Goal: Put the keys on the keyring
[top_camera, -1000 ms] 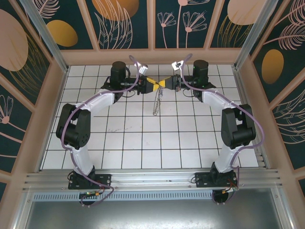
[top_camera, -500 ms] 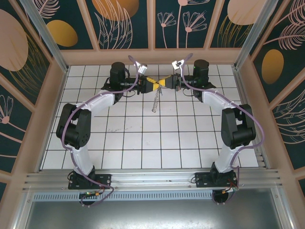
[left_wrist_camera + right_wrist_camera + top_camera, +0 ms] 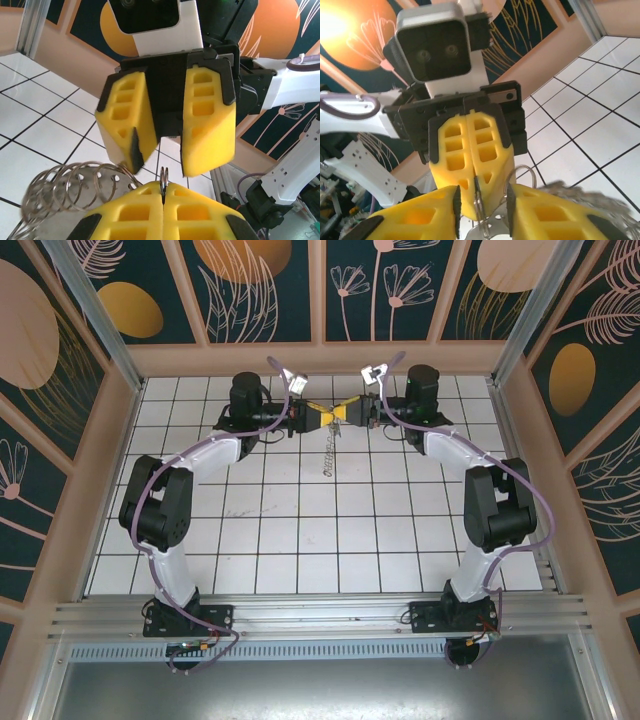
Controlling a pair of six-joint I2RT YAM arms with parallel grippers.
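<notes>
Both arms meet nose to nose, lifted above the far end of the worktop (image 3: 300, 540). Left gripper (image 3: 474, 207): jaws closed flat, pinching the thin wire of the keyring (image 3: 164, 181) edge-on right at the pad tips, with the rim poking just past the seam. Looks deliberate: a tip pinch leaves most of the wire exposed and presents it straight at the other arm. Right gripper (image 3: 165, 167): jaws parted, pads straddling the left tips and the ring, not clamped on anything I can make out. A string of silver rings (image 3: 329, 454) dangles from the pinch point toward the worktop; can't tell from overhead whether its bottom end touches the tiles. Holding the lot in the air lets gravity pull the loose stuff down and out of the working zone. In the left wrist view that string fans off to the left of the jaws as a coil. Can't pick a key head out of the dangling bits, too small and blurred. My read: mid-air handover or regrip step, with left as the vice and right having just let go of the ring and opening to back away. Next move needs the right pads to back clear of the wire and the left tips, not catch on them. Risk: thin wire in soft foam can pivot or slip, and a swinging string can tug it off line.
</notes>
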